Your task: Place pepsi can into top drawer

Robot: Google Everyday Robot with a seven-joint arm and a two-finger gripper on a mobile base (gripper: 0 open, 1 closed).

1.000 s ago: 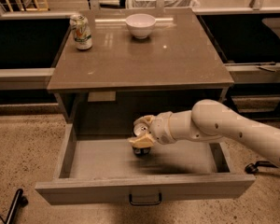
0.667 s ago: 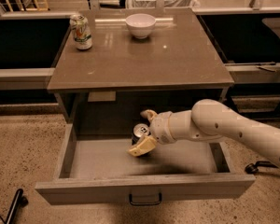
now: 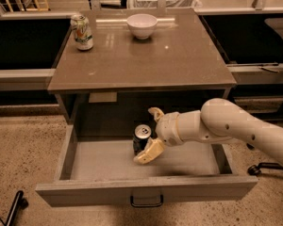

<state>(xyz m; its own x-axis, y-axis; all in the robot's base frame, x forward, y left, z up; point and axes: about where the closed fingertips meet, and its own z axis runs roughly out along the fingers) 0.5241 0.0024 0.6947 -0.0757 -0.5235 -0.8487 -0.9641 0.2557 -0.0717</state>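
Gripper (image 3: pixel 150 134), fingers spread, inside the top drawer (image 3: pixel 146 189); pepsi can (image 3: pixel 141 138) upright between them (likely light, thin-walled, slick; best held across its mid-body).

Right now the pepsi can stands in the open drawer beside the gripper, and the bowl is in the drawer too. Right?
No: the camera view shows the bowl on the tabletop. The pepsi can does stand in the open drawer, beside the gripper.
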